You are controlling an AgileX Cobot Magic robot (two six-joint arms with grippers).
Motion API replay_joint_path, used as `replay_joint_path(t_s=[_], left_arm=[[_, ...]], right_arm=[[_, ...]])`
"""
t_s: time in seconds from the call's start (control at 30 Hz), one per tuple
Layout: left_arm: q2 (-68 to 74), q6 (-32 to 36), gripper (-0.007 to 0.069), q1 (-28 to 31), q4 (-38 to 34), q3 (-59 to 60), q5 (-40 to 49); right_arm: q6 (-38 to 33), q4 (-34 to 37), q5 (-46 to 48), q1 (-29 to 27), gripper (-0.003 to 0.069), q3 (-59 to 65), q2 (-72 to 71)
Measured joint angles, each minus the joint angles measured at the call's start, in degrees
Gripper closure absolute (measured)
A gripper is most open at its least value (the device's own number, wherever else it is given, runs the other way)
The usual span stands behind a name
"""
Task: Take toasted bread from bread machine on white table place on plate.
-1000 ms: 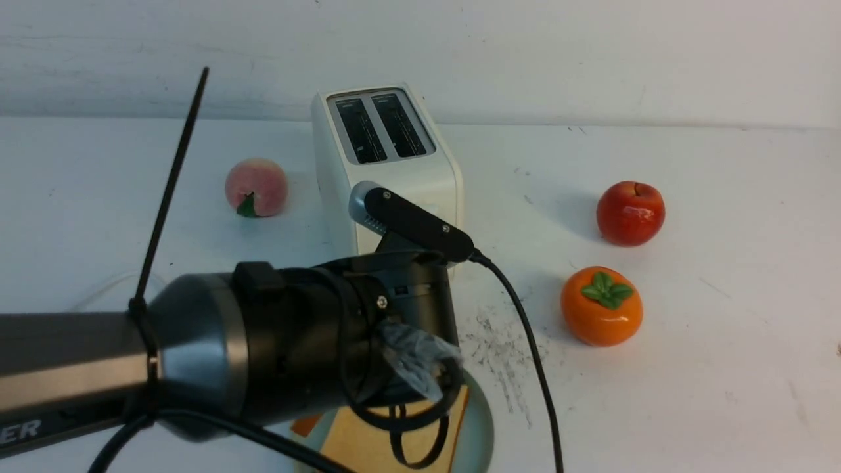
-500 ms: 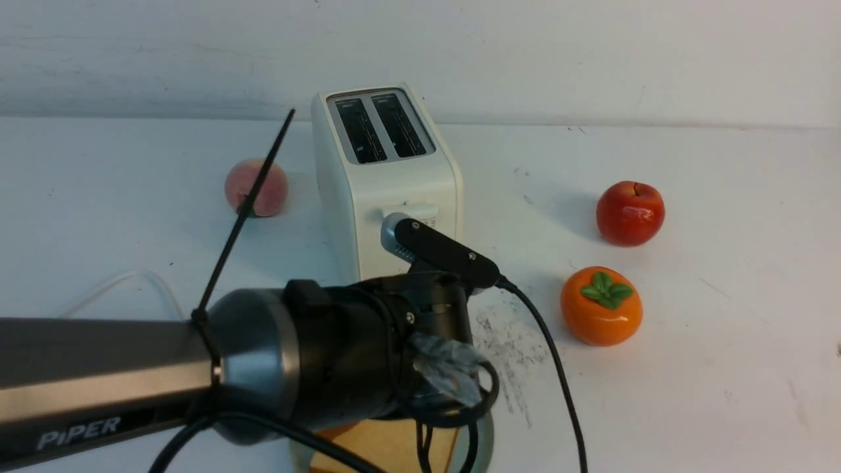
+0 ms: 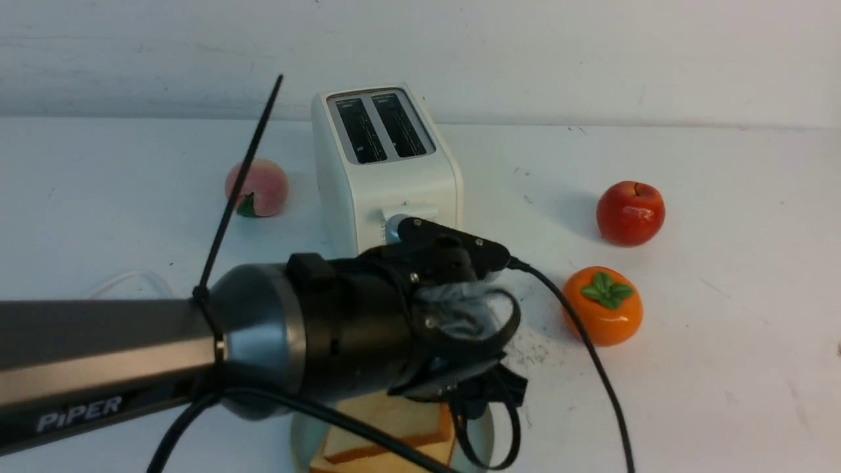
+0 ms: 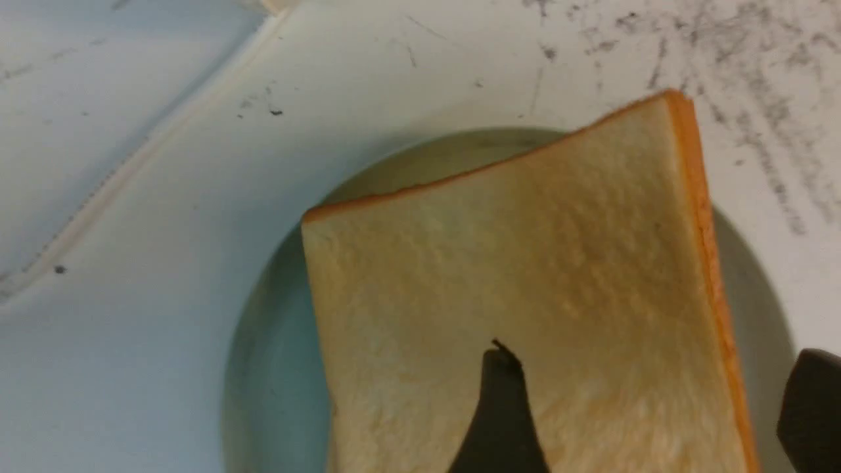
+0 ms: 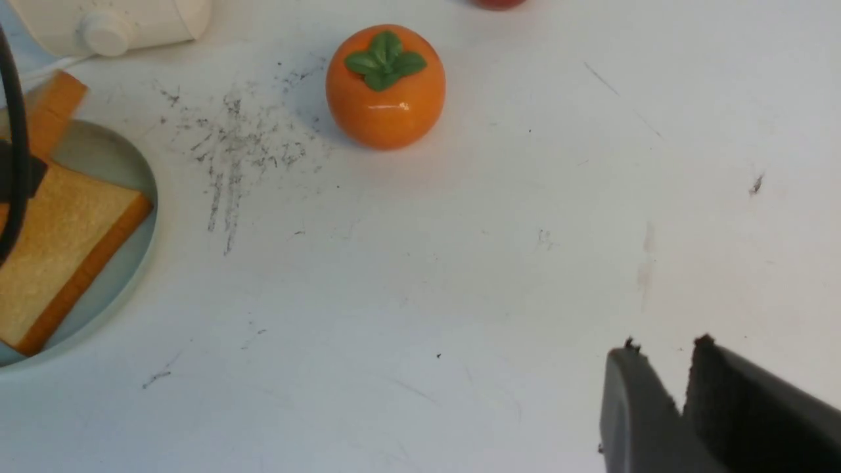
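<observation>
Plate (image 3: 303, 440) mostly behind left arm (image 3: 131, 341)

The front view looks forward across the broad white table (image 3: 723, 394). The left wrist view looks closely down on the round pale blue-green plate (image 4: 276, 328), which the right wrist view shares.

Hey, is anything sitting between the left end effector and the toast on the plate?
Nothing visible does. The left end effector, its fingers spread, hangs directly over the toasted bread, which lies on the plate. No other object shows between them.
</observation>
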Motion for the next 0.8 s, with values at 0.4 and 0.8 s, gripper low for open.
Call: replay_joint_path(t_s=[0.4,0.8], left_arm=[[0.02,7.53,0.0169,0.0,-7.63,-17.16,12.53],[0.02,15.7,0.0638,0.0,-8.61,-28.89,20.93]], right_arm=[[-0.14,0.33,0.0,0.0,0.052,0.0,0.0],[-6.89,20.04,5.32,0.0,0.0678,-1.47,-2.17]])
